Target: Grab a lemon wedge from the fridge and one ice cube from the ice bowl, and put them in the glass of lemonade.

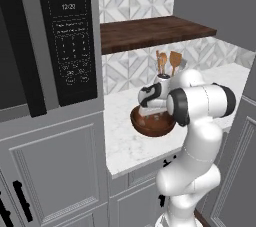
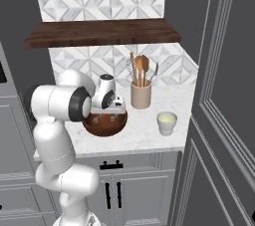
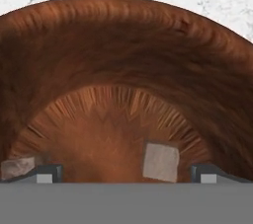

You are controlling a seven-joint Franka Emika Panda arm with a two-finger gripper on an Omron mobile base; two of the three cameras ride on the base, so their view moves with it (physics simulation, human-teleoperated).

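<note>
Your two-finger gripper (image 3: 126, 171) hung spread wide inside the wide, shallow, reddish-brown wooden ice bowl (image 3: 123, 45), holding nothing. A small pale whitish ice cube (image 3: 160, 161) lay on the bowl's floor between the fingertips, nearer the right one; a second pale cube (image 3: 17, 167) sat at the left edge. The small whitish cup of yellow-green lemonade (image 2: 167, 122) stood on the white marble counter (image 2: 144, 138), right of the bowl.

"12:20" on the dark microwave panel (image 1: 70, 41); keypad markings too blurred.
</note>
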